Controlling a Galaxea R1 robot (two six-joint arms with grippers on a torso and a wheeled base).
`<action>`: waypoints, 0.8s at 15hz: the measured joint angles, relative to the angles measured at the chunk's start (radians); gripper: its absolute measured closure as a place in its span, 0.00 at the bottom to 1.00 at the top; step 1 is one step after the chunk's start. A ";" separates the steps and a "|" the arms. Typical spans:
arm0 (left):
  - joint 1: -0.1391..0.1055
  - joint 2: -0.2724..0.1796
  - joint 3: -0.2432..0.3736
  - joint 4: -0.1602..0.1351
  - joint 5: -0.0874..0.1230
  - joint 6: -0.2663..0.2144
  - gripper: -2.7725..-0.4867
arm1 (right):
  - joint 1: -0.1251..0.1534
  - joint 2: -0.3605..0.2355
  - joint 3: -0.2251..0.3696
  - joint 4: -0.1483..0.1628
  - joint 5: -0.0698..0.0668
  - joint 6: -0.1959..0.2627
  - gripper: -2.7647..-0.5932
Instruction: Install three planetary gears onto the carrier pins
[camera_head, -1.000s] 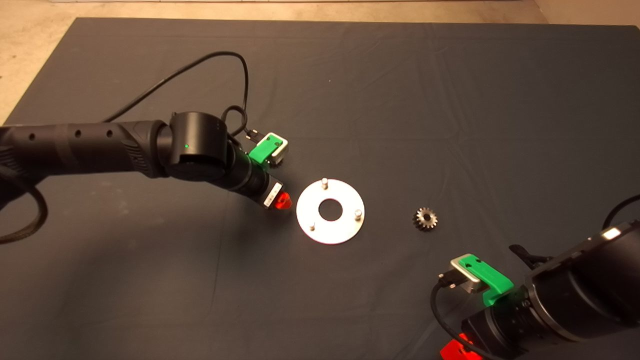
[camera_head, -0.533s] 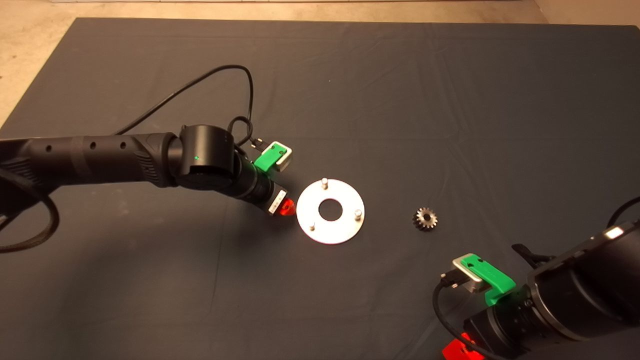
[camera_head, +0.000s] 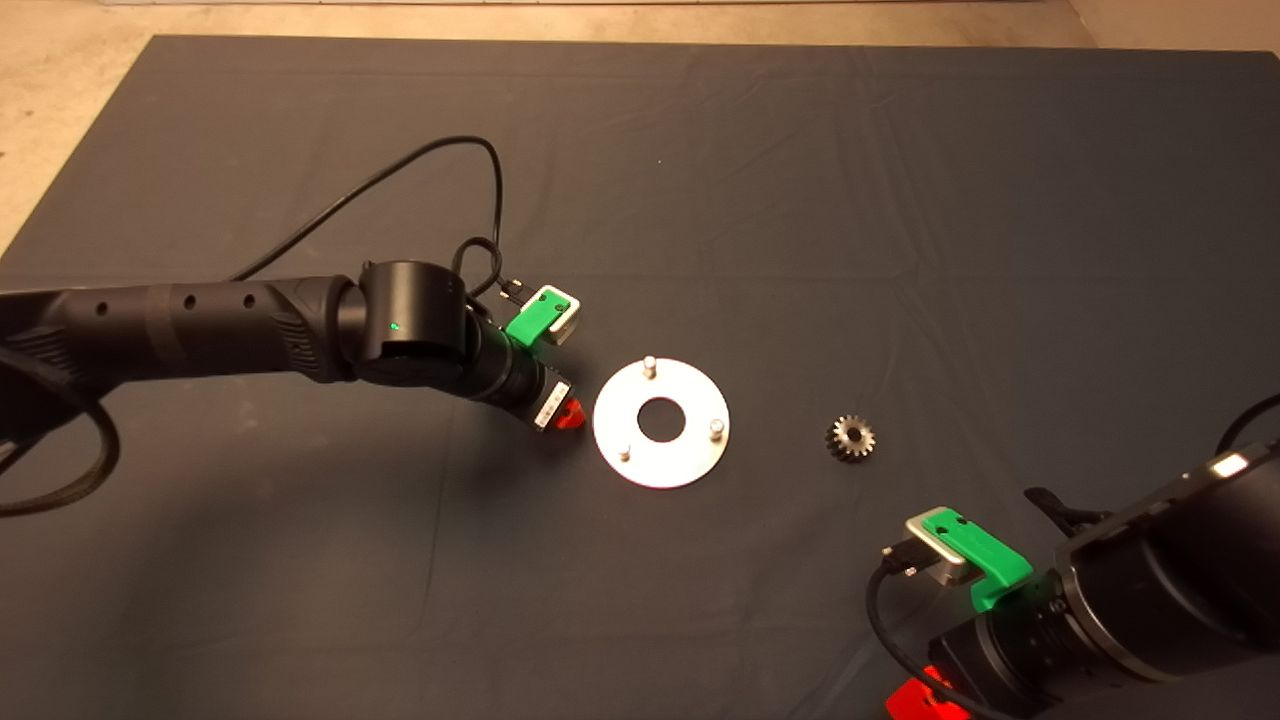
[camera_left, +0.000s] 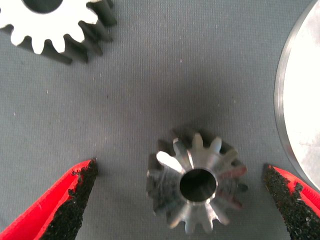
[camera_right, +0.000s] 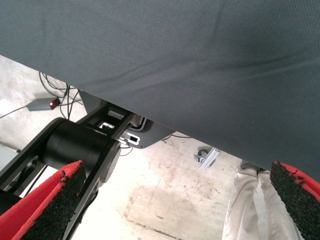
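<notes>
Dark mat (camera_head: 800, 200) underfoot, the left gripper (camera_left: 180, 200) hangs spread wide either side of one gear (camera_left: 196, 184) lying just beside the bare-pinned plate (camera_head: 690, 455), so pinching it looks next, while the right gripper (camera_right: 175, 205) waits open.

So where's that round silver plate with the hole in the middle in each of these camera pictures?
Head view: the round plate lies mid-mat, just beyond the left gripper.
Left wrist view: only its curved rim shows at one edge, beside a gear lying between the open fingers.
Right wrist view: not in it; it shows the mat's edge and floor.
Shared landmark: the left gripper's red fingers.
</notes>
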 joint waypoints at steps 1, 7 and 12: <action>0.002 -0.003 0.000 0.007 0.000 0.000 0.20 | 0.000 0.000 0.000 0.000 -0.001 0.000 0.01; 0.002 -0.005 -0.003 0.015 -0.001 0.000 0.32 | 0.000 -0.002 0.000 0.000 0.000 0.000 0.01; 0.002 -0.008 -0.005 0.021 -0.001 0.000 0.40 | 0.000 -0.003 0.000 0.000 0.000 0.000 0.01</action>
